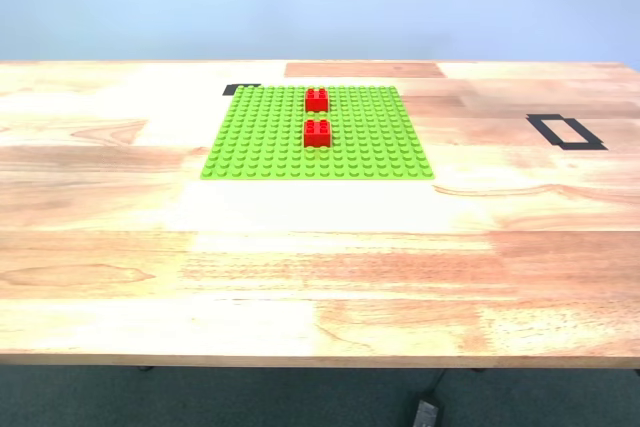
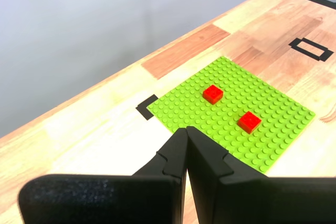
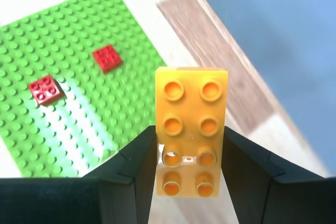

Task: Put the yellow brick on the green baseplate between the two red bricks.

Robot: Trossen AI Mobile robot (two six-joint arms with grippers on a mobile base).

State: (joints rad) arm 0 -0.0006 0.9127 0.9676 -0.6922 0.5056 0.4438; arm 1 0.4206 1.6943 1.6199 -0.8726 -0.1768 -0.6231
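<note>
My second gripper clamps the oblong yellow-orange studded plastic brick by its long sides, held high and off to one side of the large flat lime-green studded baseplate, probably ready to carry over. The two small square red studded bricks sit on that baseplate with a gap between them, seemingly left for the yellow brick. My first gripper hangs above the baseplate's edge, jaws closed and empty.

Wooden table, green baseplate on it, black tape marks

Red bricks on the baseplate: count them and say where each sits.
2. One red brick sits near the far edge of the green baseplate; the other red brick sits nearer the camera, a short gap of bare studs between them. None looks hidden.
</note>
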